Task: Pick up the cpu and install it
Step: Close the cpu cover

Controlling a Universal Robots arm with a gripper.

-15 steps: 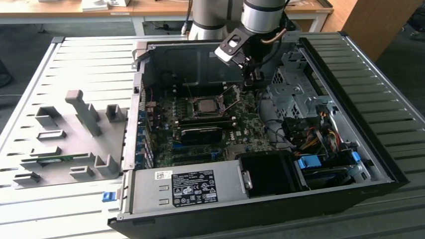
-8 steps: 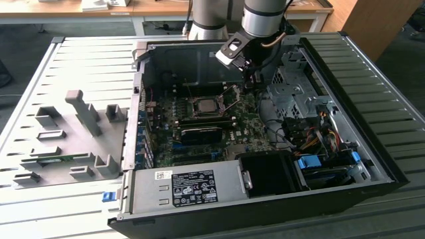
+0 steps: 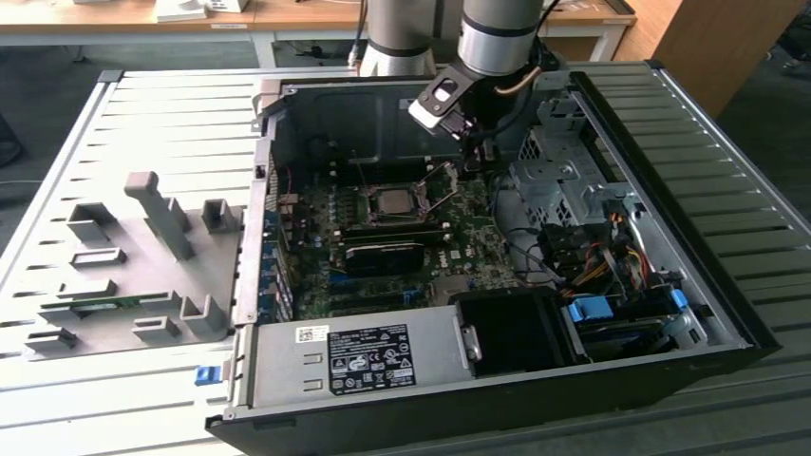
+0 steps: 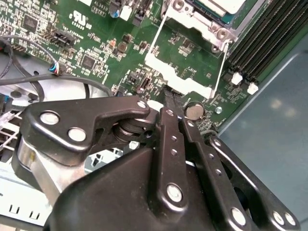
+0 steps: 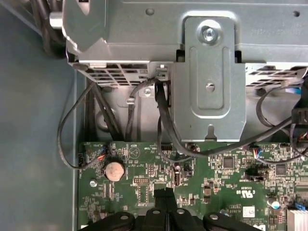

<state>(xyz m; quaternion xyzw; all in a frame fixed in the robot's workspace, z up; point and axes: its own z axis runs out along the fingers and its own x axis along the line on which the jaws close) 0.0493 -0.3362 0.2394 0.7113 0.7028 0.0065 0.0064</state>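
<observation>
Gripper (image 4: 172, 98) pinched shut on nothing, its tips at the open load plate (image 4: 180, 77), the cpu (image 3: 390, 202) seated just beyond. I'd nudge squarely.

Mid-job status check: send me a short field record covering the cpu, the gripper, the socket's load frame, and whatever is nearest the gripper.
cpu: lying in the socket, silver top up
load frame: swung open, off the cpu
gripper: shut, holding nothing, low over the motherboard beside the socket
nearest part: coin cell on the board
fixture blocks: grey, outside the case, at the exterior view's left
</observation>
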